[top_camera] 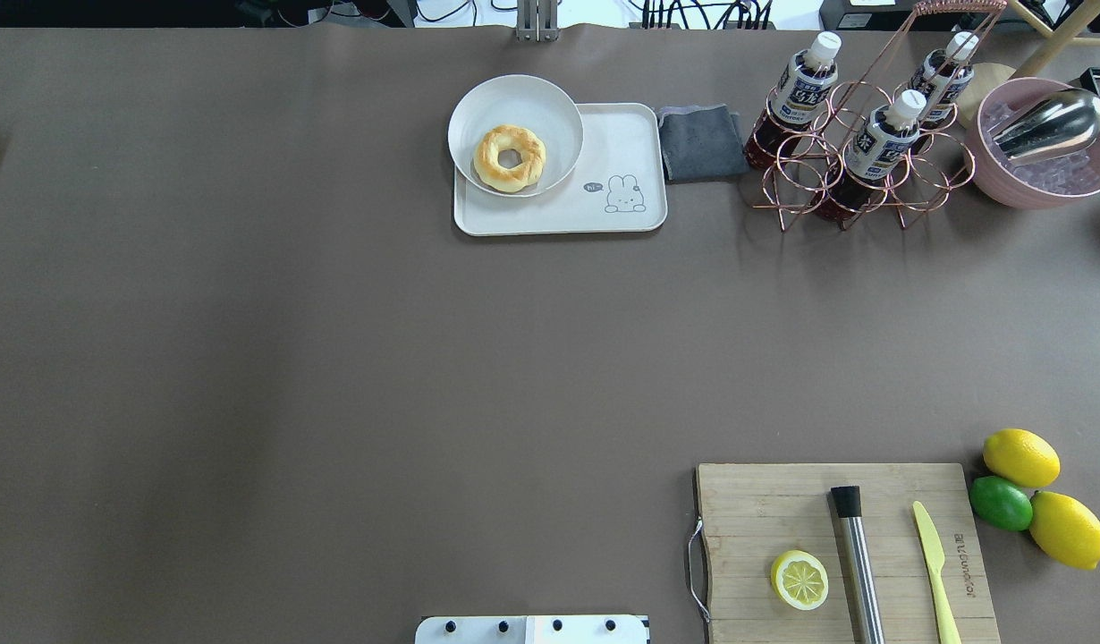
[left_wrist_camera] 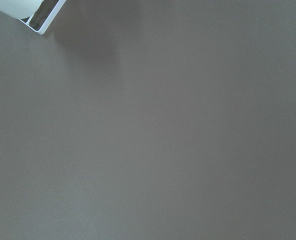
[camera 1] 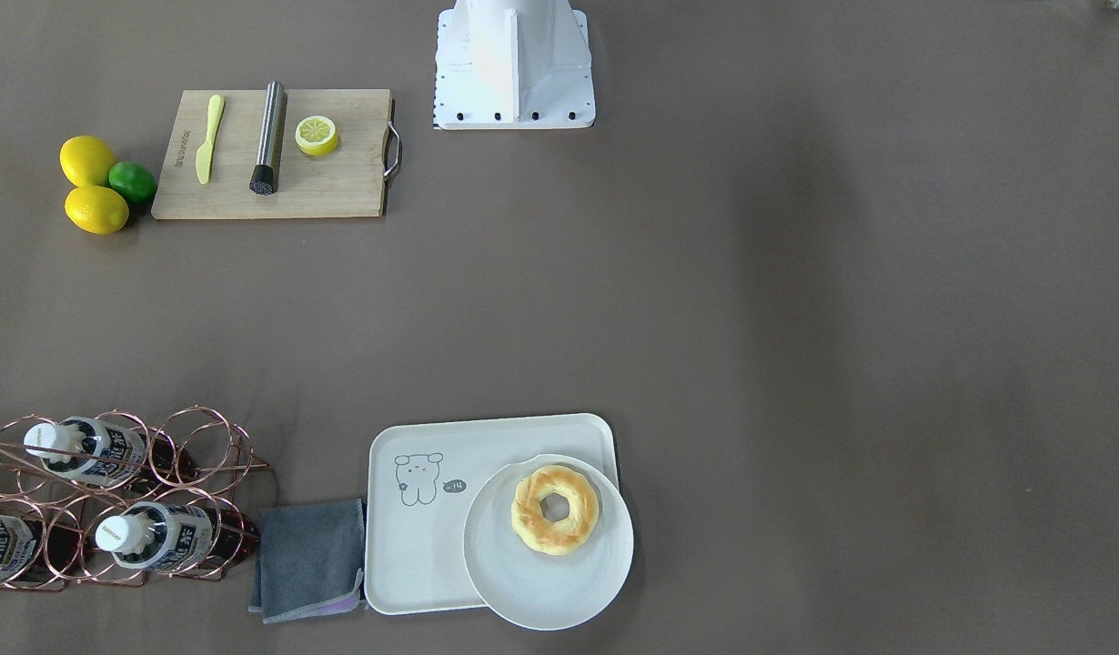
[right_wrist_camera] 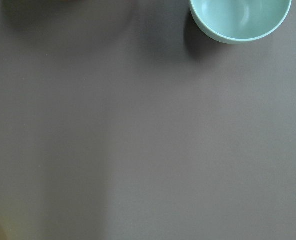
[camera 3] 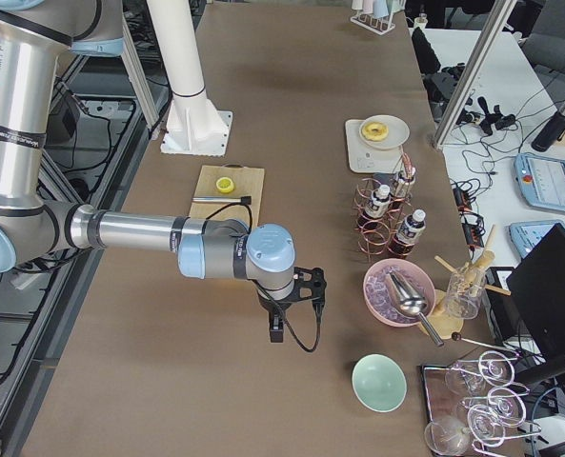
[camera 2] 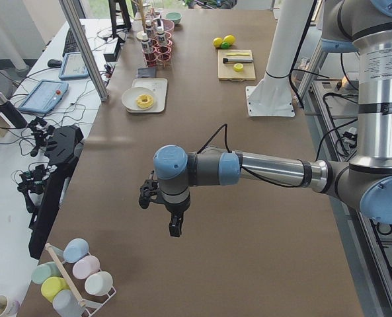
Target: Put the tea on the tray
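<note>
Three tea bottles [top_camera: 881,143] with white caps and blue-white labels lie in a copper wire rack [top_camera: 836,174] at the table's far right; they also show in the front view [camera 1: 155,537]. The off-white tray [top_camera: 617,134] with its line-drawn cartoon stands left of the rack and carries a round white plate [top_camera: 550,103] with a donut [top_camera: 510,158]. My left gripper [camera 2: 174,228] hangs over bare table far from both. My right gripper [camera 3: 276,333] hangs over bare table short of the rack. Both show only in the side views; I cannot tell whether they are open or shut.
A grey cloth [top_camera: 698,143] lies between tray and rack. A pink bowl [top_camera: 988,174] with ice and a metal scoop stands right of the rack. A wooden board [top_camera: 765,519] with half lemon, muddler and knife sits near right, lemons and a lime beside it. A mint bowl [right_wrist_camera: 240,17] is near my right gripper.
</note>
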{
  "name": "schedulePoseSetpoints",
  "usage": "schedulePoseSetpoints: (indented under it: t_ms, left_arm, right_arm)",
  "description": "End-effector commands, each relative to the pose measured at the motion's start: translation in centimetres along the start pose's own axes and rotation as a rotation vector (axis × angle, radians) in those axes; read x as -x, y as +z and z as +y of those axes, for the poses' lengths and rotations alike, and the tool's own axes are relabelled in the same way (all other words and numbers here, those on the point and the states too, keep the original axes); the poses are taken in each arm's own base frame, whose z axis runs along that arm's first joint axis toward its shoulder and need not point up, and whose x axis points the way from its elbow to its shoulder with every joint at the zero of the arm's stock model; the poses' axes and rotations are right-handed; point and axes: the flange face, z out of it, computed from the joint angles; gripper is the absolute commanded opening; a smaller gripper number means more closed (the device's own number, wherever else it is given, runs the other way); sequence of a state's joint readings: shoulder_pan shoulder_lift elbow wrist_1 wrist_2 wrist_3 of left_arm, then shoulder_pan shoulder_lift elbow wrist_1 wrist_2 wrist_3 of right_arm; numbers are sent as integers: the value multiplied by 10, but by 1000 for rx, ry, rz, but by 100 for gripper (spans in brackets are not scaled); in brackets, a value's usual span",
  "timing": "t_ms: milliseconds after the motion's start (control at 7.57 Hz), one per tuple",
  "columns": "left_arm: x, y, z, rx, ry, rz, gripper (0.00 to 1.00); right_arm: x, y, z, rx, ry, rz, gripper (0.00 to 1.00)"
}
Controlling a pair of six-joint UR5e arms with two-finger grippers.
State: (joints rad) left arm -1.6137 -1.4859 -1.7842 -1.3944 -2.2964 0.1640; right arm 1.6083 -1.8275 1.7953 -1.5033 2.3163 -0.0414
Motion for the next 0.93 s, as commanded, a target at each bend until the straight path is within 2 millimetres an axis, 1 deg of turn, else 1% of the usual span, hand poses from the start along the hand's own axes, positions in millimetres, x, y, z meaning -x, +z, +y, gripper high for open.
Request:
schedulePoseSetpoints:
  t_ms: [0,397,661,793]
  left_arm:
    - [-4,-4,0,-9,11,-2,98]
    - [-4,-4,-2,-8,11,-1,98]
    - [-11,-11,-11,-24,24,5,98]
    - [-13,-16,-11,-33,26,5,98]
  right_arm:
    - [0,0,0,0,0,-2,100]
    - [1,-1,0,-3,-1,-3,100]
    - [0,1,1,0,2,-14,100]
    - [-3,4,3,9,10,-19,100]
